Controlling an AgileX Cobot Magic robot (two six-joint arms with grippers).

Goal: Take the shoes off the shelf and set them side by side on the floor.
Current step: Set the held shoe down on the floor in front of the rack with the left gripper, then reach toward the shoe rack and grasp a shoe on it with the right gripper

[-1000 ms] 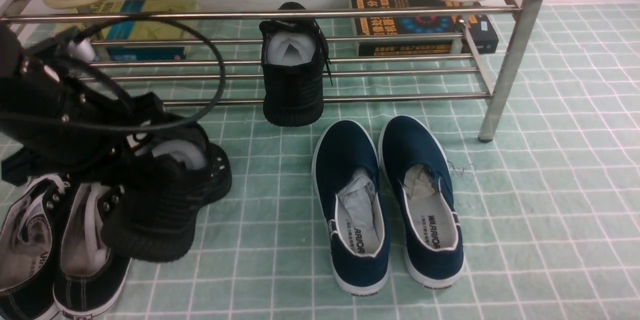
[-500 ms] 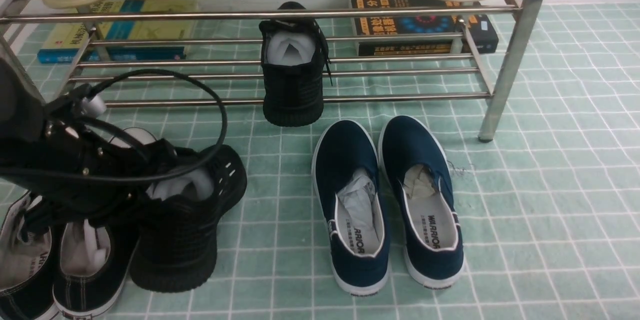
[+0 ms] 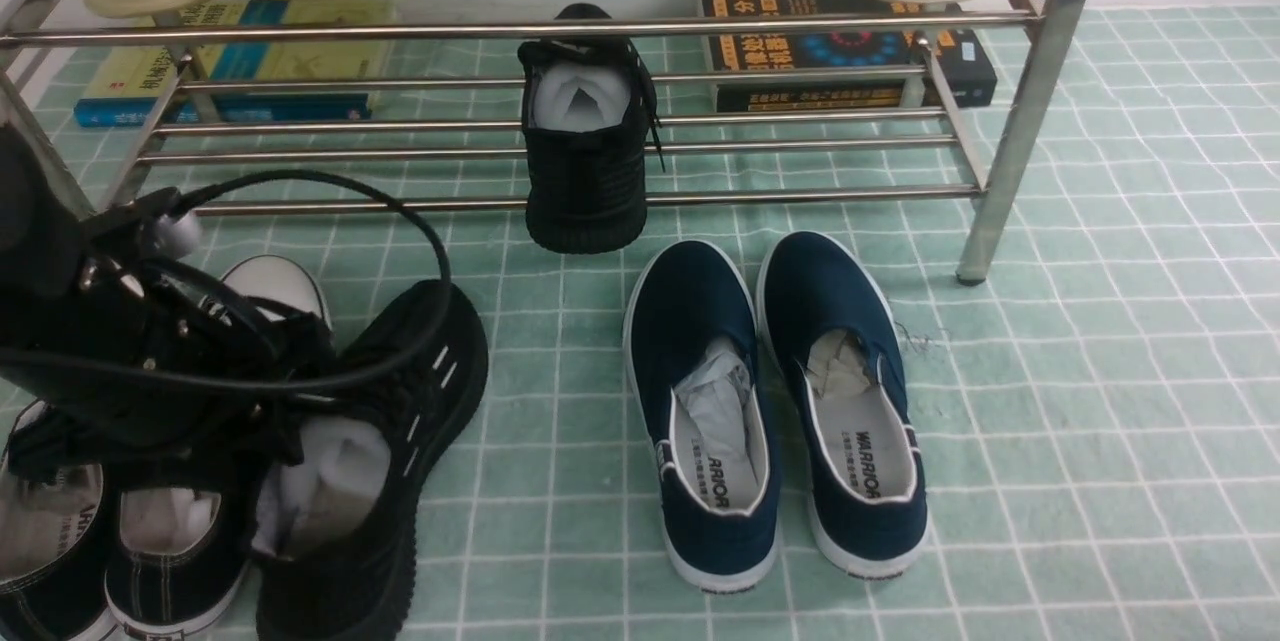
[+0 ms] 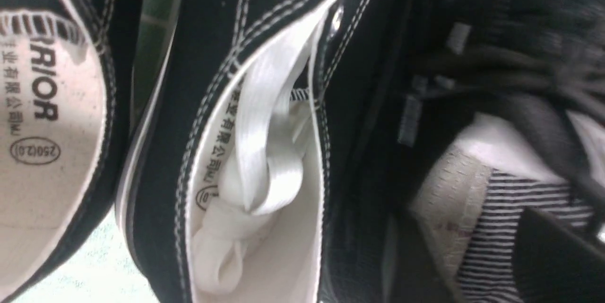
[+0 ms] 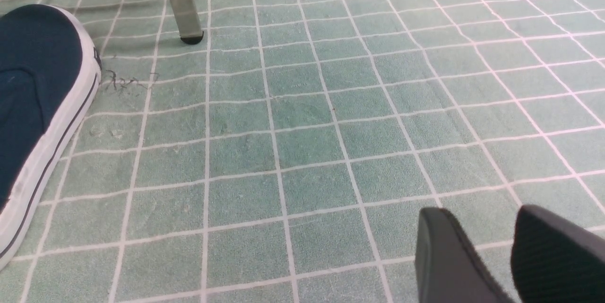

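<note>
Half done: one knit shoe (image 3: 400,441) down on the floor (image 3: 1100,401) before the shelf (image 3: 800,193)
Leaves its mate (image 3: 585,171) on the lower tier; cannot tell of left fingers (image 4: 557,260); right fingers (image 5: 449,255) narrowly parted, empty

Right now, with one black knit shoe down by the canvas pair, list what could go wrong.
1. The floor shoe lies skewed, close against a canvas sneaker; its mate may not sit parallel beside it.
2. The left arm trails a cable looped over that shoe, which might snag it on lifting.
3. The shelf shoe has a loose lace dangling by the shelf rods, where it could catch.
</note>
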